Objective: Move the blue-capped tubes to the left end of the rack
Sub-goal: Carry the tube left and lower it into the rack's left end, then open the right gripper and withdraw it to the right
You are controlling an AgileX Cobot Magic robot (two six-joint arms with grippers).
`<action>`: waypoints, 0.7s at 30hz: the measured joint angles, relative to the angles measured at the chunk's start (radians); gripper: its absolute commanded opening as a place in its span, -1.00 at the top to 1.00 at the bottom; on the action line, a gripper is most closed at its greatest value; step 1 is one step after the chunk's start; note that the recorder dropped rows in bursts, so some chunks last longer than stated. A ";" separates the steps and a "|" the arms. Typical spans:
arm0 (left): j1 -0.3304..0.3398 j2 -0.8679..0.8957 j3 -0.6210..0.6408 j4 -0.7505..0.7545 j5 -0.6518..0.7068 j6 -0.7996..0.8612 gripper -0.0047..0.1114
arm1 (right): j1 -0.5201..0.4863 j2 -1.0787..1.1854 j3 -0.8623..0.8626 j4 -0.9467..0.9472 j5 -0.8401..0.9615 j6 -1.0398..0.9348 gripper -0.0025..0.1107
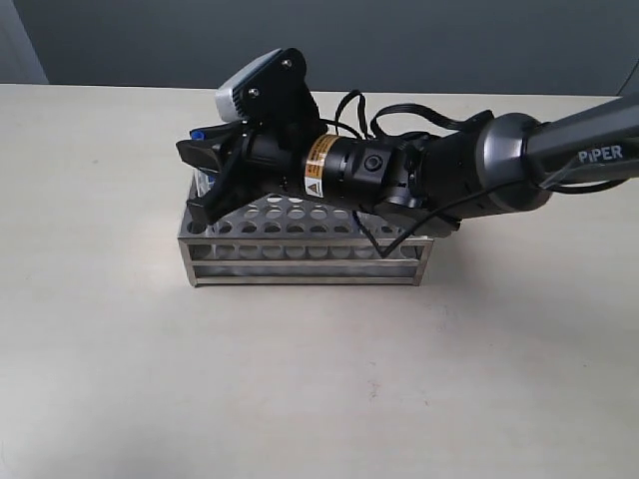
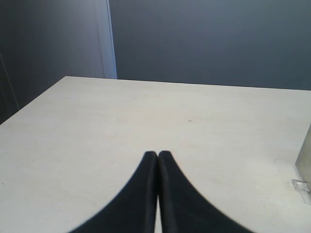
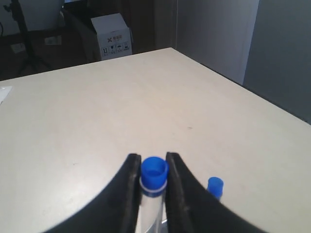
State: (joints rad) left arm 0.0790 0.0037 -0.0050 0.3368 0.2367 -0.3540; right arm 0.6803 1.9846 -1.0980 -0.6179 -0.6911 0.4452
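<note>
Grips blue-capped tube (image 3: 154, 171) in right jaws at rack (image 1: 300, 264) left end; left jaws pressed together; may jam if off-hole.

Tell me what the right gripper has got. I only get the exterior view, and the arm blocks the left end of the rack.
Observer: In the right wrist view, the right gripper is closed on a blue-capped tube, pressing its cap from both sides.
Operator: Any other tube close by?
Observer: Yes, a second blue cap shows just beside the gripper, apart from it.
Operator: And the left gripper? I can't see it at all.
Observer: The left gripper is shut and empty, over bare table.
</note>
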 measured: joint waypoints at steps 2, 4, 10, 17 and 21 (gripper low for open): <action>0.000 0.000 0.000 0.000 0.000 0.000 0.91 | 0.000 0.004 0.000 0.000 -0.005 0.001 0.96; 0.000 0.000 0.000 0.000 0.000 0.000 0.91 | 0.000 0.011 -0.004 0.000 -0.016 0.001 0.96; 0.000 0.000 0.000 0.000 0.000 0.000 0.91 | 0.000 0.043 -0.028 0.009 -0.029 0.001 0.96; 0.000 0.000 0.000 0.000 0.000 0.000 0.91 | 0.000 0.087 -0.055 -0.004 0.017 0.016 0.96; 0.000 0.000 0.000 0.000 0.000 0.000 0.91 | 0.000 0.087 -0.057 -0.018 0.027 0.025 0.86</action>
State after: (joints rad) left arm 0.0790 0.0037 -0.0050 0.3368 0.2367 -0.3540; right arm 0.6803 2.0721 -1.1550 -0.6358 -0.6644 0.4701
